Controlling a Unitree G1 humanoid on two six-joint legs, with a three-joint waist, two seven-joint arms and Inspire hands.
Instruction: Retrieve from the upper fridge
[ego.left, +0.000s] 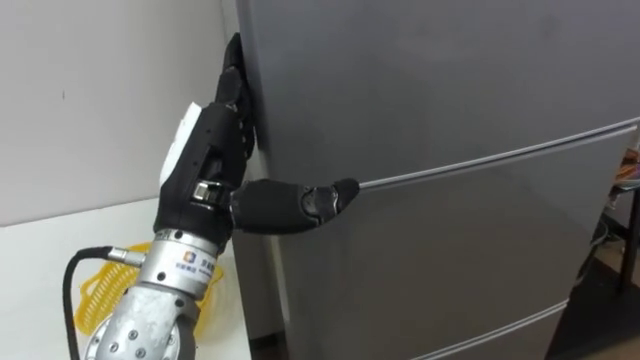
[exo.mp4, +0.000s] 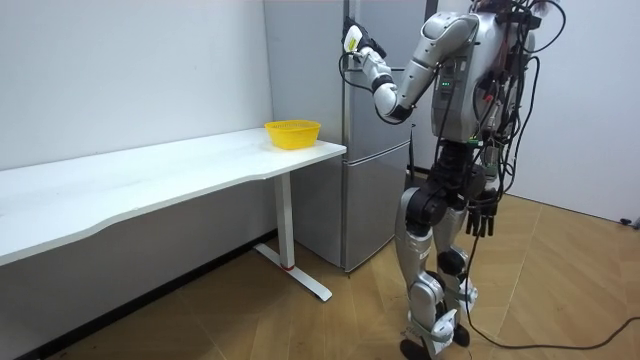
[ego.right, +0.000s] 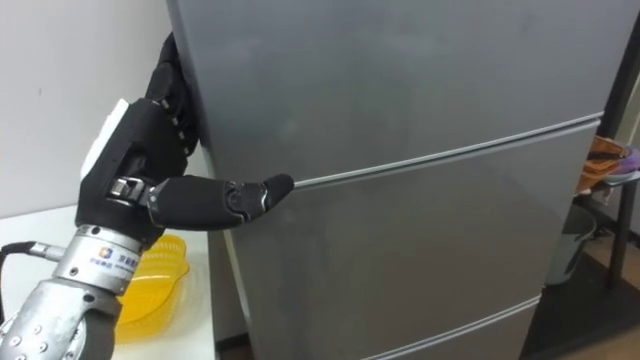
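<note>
Left hand (ego.left: 215, 130) tucked partly behind fridge (ego.left: 450, 90) side edge. Fridge top cut off (bottom too, in eye views). Right hand (exo.mp4: 480, 215) too tiny to read.

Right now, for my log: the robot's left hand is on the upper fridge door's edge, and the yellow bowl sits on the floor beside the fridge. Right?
No: the yellow bowl sits on the white table beside the fridge, not the floor, as the room view shows. The left hand is on the edge of the upper door.

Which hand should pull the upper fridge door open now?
Left. The left hand grips the upper door at its left edge, thumb across the front; the right hand hangs by the thigh, away from it.
</note>
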